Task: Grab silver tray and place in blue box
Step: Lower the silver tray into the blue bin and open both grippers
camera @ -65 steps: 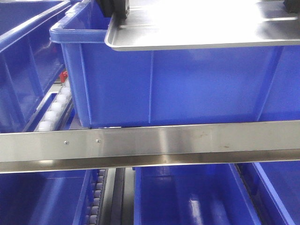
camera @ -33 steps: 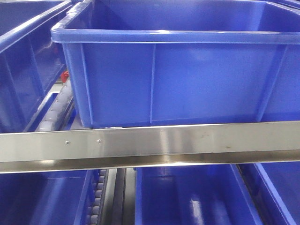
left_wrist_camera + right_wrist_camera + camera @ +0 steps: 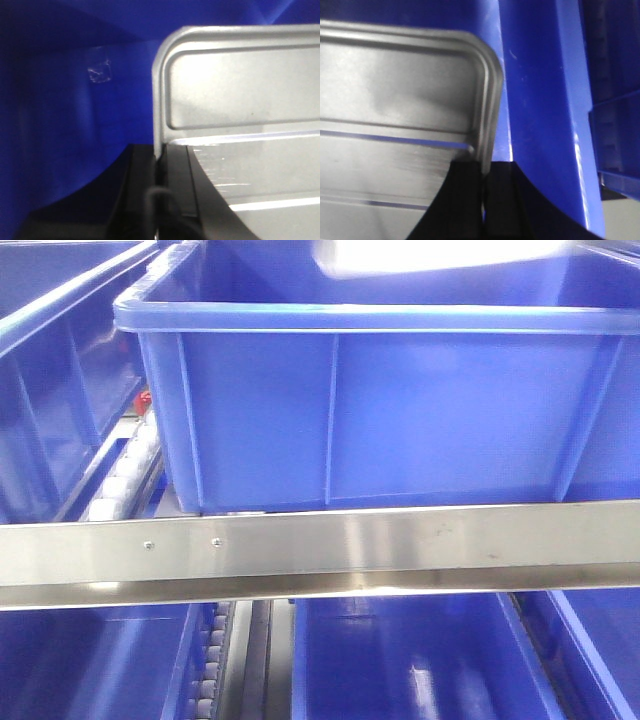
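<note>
The silver tray [image 3: 240,100] is shiny metal with rounded corners, a rolled rim and long ridges across its floor. My left gripper [image 3: 159,155] is shut on its left rim. My right gripper [image 3: 484,167] is shut on its right rim [image 3: 490,100]. The tray hangs inside the blue box [image 3: 380,410], whose inner walls show in the left wrist view [image 3: 75,100] and the right wrist view [image 3: 540,115]. In the front view only a bright blurred patch of the tray [image 3: 430,252] shows above the box's near rim. Neither gripper shows in the front view.
A steel rail [image 3: 320,550] crosses the front view below the box. More blue crates stand at left [image 3: 50,380] and below [image 3: 400,660]. White rollers [image 3: 130,465] run beside the box, with a small red part [image 3: 146,400] behind them.
A second ago the tray lay above the box's near rim, held by dark grippers. It left the view, and now shows only as a bright blur at the top, further back.
</note>
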